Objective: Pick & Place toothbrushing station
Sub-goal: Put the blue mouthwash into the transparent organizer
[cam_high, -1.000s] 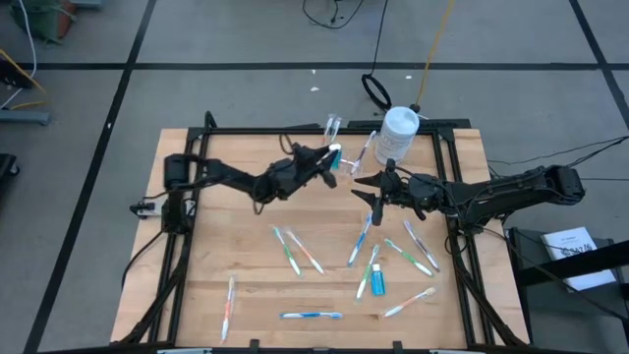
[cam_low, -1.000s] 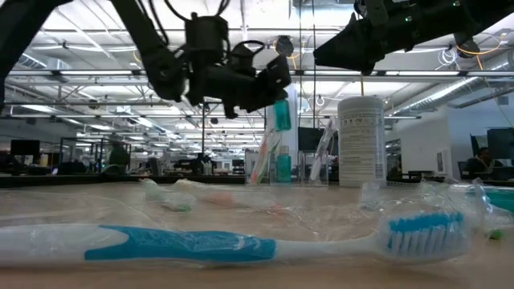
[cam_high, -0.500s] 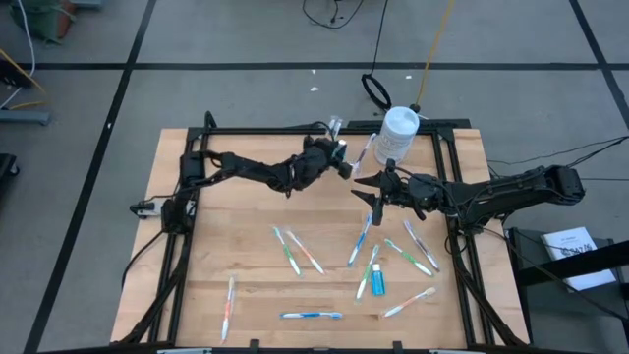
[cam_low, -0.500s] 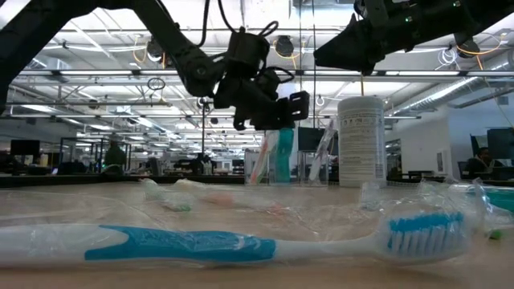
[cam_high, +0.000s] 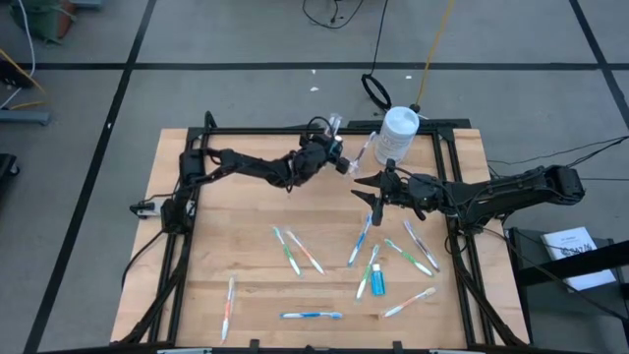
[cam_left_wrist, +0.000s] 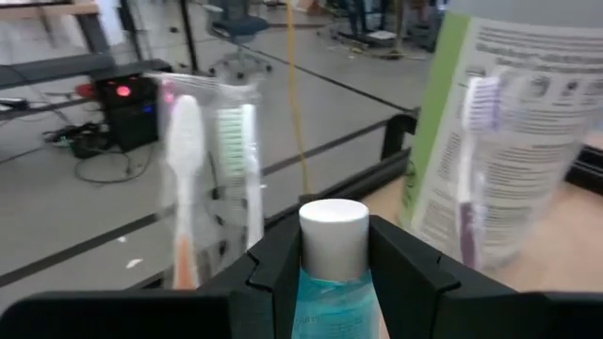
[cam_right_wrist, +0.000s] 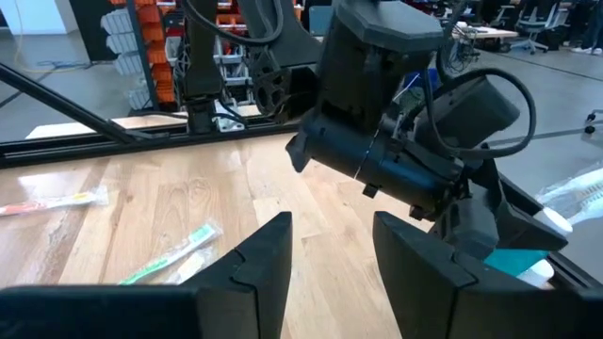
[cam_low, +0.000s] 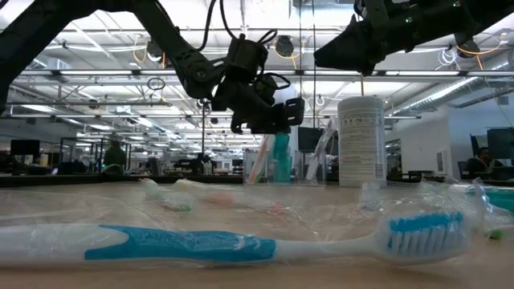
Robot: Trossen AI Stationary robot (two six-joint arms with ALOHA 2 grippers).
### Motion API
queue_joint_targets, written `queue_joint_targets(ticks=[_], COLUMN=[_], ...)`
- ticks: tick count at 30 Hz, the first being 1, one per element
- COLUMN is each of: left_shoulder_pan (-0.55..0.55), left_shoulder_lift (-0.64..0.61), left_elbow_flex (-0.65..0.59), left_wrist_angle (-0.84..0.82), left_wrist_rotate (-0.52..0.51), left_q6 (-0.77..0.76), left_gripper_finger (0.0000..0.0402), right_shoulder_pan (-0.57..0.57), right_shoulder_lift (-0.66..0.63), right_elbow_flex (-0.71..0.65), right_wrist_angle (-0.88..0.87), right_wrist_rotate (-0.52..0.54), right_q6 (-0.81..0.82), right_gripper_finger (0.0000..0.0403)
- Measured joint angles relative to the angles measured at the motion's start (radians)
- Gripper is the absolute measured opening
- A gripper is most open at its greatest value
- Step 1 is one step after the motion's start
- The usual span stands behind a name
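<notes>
A mouthwash bottle (cam_left_wrist: 332,273) is clamped in the left end effector (cam_high: 337,159) above the holder (cam_high: 331,127). The right end effector (cam_high: 369,186) is held open, empty, above the counter (cam_high: 256,246).

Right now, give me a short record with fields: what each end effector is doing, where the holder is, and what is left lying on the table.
left end effector: shut on mouthwash bottle, near the clear holder
right end effector: open, holds nothing, above table middle
holder: back edge, beside white bottle, toothbrushes inside
left on table: wrapped toothbrushes, a blue bottle
</notes>
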State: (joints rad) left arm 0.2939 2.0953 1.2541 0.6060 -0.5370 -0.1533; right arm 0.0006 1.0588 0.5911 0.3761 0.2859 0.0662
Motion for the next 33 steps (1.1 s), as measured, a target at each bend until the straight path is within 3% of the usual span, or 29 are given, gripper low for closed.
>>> queue_joint_targets(ticks=[4, 24, 28, 33], left_shoulder_pan=[0.0, -0.001, -0.006, -0.025], left_shoulder_lift=[0.0, 0.0, 0.0, -0.003], left_elbow_flex=[0.0, 0.0, 0.0, 0.002], left_wrist_angle=[0.003, -0.001, -0.067, -0.157], left_wrist_rotate=[0.073, 0.079, 0.135, 0.069], left_q6=[-0.003, -0.006, -0.075, -0.03], left_gripper_finger=[0.0118, 0.0118, 0.0118, 0.0118], right_shoulder_pan=[0.0, 0.0, 0.0, 0.0], right_shoulder_lift=[0.0, 0.0, 0.0, 0.0], right_elbow_flex=[0.0, 0.0, 0.0, 0.0], right_wrist_angle=[0.0, -0.001, -0.001, -0.001], right_wrist_rotate=[0.0, 0.0, 0.0, 0.0], right_q6=[0.0, 0.0, 0.0, 0.0], right_gripper_finger=[0.0141, 0.0141, 0.0141, 0.0141])
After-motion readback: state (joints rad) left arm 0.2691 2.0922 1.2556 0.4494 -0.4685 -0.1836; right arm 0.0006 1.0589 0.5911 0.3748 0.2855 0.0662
